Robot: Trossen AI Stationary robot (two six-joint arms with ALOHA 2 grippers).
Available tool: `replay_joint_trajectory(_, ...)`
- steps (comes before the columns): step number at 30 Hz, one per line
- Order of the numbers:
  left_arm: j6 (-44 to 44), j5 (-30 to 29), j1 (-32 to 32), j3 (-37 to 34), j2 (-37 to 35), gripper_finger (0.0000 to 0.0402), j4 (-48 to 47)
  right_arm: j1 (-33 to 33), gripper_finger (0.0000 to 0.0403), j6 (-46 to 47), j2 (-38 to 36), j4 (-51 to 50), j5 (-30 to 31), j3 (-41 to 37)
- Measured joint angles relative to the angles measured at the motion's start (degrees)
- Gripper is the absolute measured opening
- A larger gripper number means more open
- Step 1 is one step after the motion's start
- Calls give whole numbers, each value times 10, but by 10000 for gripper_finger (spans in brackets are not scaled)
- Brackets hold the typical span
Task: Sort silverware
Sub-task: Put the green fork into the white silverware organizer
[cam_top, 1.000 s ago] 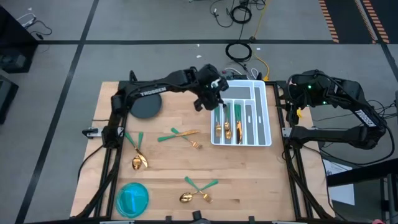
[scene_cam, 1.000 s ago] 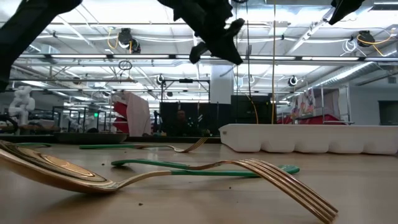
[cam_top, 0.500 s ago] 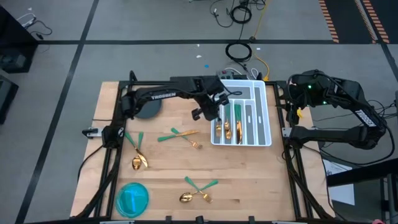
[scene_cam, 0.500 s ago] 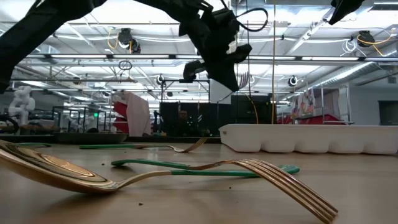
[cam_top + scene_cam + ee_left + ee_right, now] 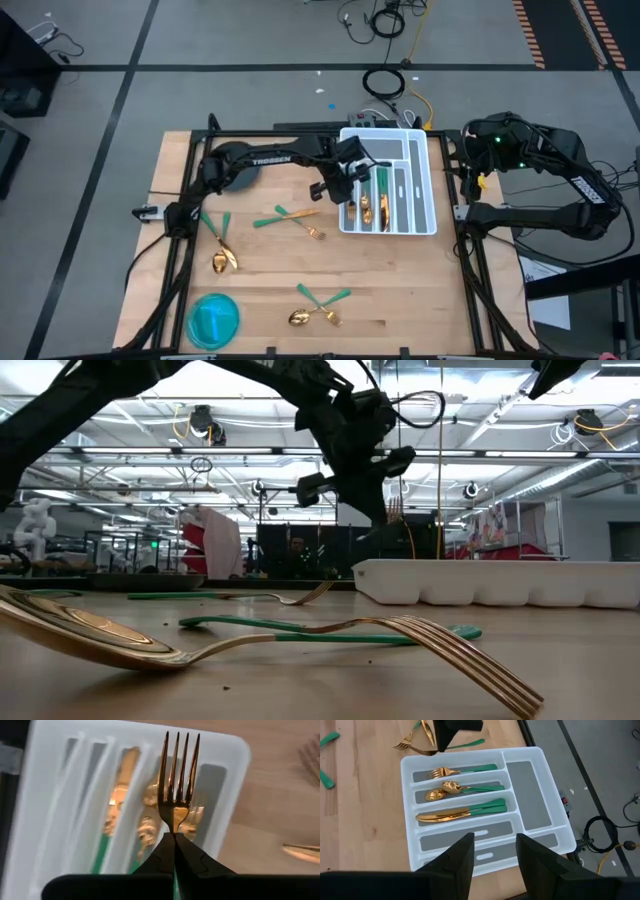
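White tray point(image 5: 425, 190) sits at the table's right, sorted pieces inside. My left gripper point(image 5: 174, 840), fingers clamped on a fork point(image 5: 179, 780), hangs over its leftmost slot, tines leading. My right gripper point(image 5: 492, 851) waits, fingers apart.

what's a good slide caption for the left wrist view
Left gripper shut on a gold fork, tines forward, above the white tray holding sorted silverware.

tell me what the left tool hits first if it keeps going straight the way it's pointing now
Most likely the white tray. The left tool, shut on a fork, points tines-first over the slots near the tray's edge, where cutlery already lies. Which slot lies dead ahead is unclear, since depth is hard to judge.
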Motion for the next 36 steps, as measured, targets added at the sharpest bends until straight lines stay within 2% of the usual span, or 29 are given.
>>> replay_joint_trajectory(16, 30, 1, -16, 0, 59, 0, 9, 0, 137, -21, 0, 0, -2, 0)
replay_joint_trajectory(30, 61, -3, -19, 0, 64, 0, -2, 0, 137, -29, 0, 0, -2, 0)
replay_joint_trajectory(36, 76, -42, -9, 0, 72, 0, 3, 0, 137, -29, 0, 0, -2, 0)
